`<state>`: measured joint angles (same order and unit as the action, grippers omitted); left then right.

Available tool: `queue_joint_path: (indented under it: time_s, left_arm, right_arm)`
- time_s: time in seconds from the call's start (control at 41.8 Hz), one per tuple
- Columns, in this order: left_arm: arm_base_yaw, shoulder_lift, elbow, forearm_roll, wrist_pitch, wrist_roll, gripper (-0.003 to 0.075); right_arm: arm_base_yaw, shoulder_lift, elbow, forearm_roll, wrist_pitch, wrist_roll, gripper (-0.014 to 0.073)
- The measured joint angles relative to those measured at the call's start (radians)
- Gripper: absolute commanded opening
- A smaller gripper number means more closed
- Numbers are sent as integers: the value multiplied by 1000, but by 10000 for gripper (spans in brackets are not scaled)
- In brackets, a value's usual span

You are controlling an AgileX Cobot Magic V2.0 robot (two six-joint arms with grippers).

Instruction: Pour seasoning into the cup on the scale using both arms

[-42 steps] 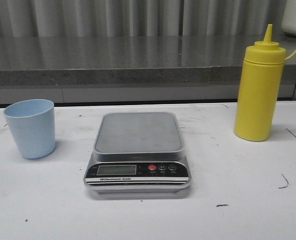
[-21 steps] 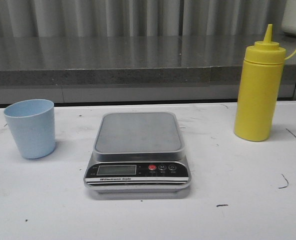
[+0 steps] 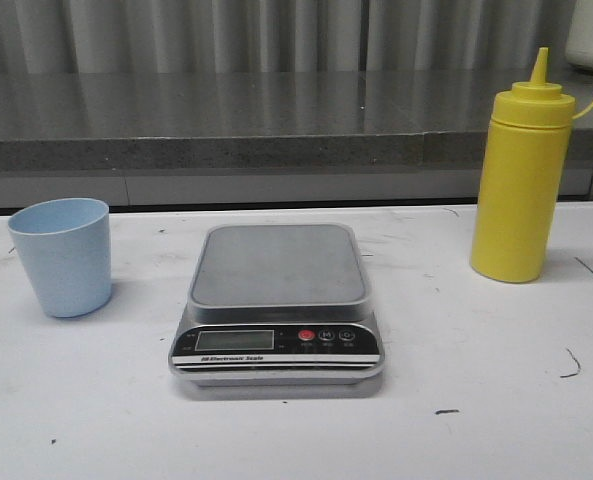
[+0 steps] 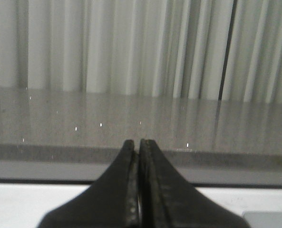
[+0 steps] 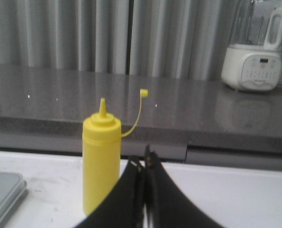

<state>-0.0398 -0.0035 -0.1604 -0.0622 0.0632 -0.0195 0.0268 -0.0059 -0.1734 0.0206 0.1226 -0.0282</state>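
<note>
Standing as before: cup (image 3: pixel 62 255), scale (image 3: pixel 277 305), seasoning (image 3: pixel 521 170) apart.

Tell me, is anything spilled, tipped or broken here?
Nothing stands out. The pale blue plastic cup and tall yellow squeeze bottle stand upright beside the silver-grey digital scale, its platform bare. The bottle's tethered tip cap hangs off.

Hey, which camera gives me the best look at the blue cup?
The front view: the cup stands whole and upright on the table, left of the scale. Neither wrist view shows it at all.
</note>
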Motion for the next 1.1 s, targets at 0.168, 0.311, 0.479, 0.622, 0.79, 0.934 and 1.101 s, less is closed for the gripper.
queue_joint_path:
  time_s: [0.168, 0.311, 0.479, 0.622, 0.79, 0.934, 1.101]
  left_arm:
    - [2, 101, -236, 18, 160, 0, -20]
    - [2, 230, -407, 21, 329, 0, -20]
    - [4, 353, -480, 23, 466, 0, -20]
    - [4, 428, -469, 23, 506, 0, -20]
    - [4, 496, -438, 25, 512, 0, -20]
    - [4, 537, -426, 25, 510, 0, -20]
    - [4, 577, -425, 25, 497, 0, 76]
  right_arm:
    - [0, 120, -210, 1, 169, 0, -67]
    - [0, 260, -370, 2, 312, 0, -67]
    - [0, 395, -440, 2, 396, 0, -67]
    - [0, 493, -441, 2, 449, 0, -67]
    - [0, 584, -441, 2, 487, 0, -67]
    - [0, 651, -441, 2, 493, 0, -55]
    - [0, 717, -441, 2, 496, 0, 197]
